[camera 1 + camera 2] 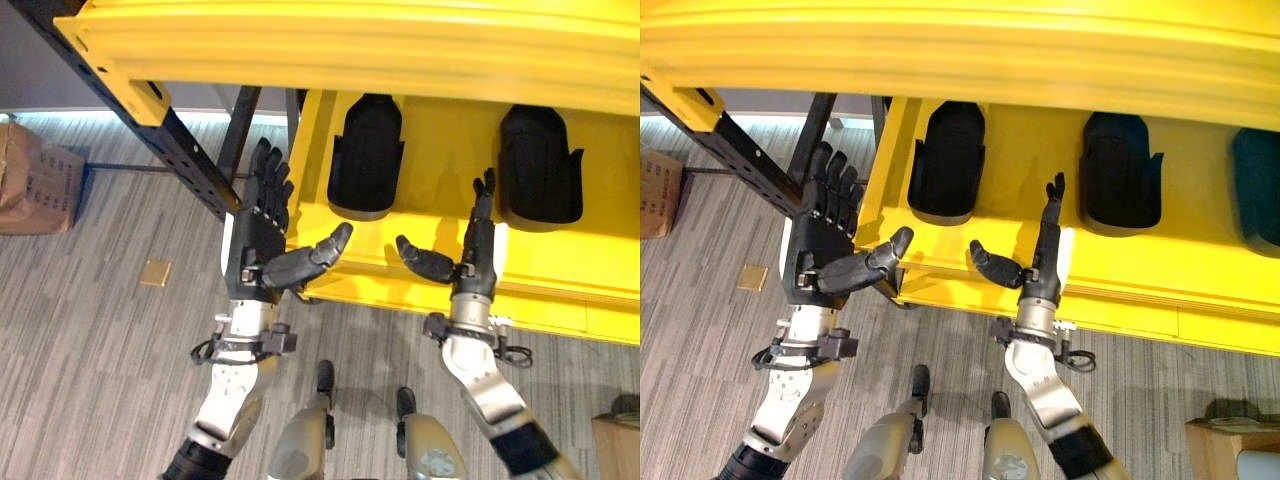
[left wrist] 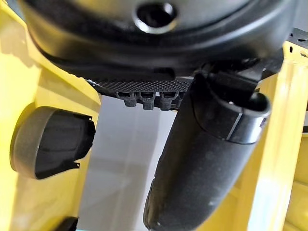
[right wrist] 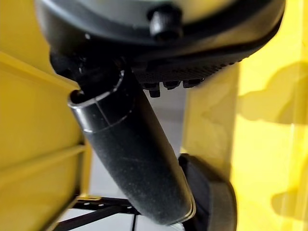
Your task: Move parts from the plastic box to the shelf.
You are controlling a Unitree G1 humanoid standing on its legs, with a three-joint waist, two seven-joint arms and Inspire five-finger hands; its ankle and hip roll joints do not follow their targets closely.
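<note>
Two black moulded parts (image 1: pixel 366 155) (image 1: pixel 540 165) lie side by side on the lower yellow shelf (image 1: pixel 440 140). A darker third part (image 1: pixel 1260 190) lies further right. My left hand (image 1: pixel 255 245) is raised at the shelf's front left corner, open, fingers straight and thumb pointing right, holding nothing. My right hand (image 1: pixel 475 255) is upright over the shelf's front edge between the two parts, open and empty, thumb pointing left. The left thumb (image 2: pixel 202 168) shows with one part (image 2: pixel 50 142) beyond it. Past the right thumb (image 3: pixel 134 159) lies another part (image 3: pixel 211 197).
An upper yellow shelf (image 1: pixel 350 45) overhangs the lower one. A black rack post (image 1: pixel 170 140) slants down at the left. A cardboard box (image 1: pixel 35 180) and a small tan square (image 1: pixel 155 272) sit on the grey carpet at left. Another box (image 1: pixel 612 445) stands at the lower right.
</note>
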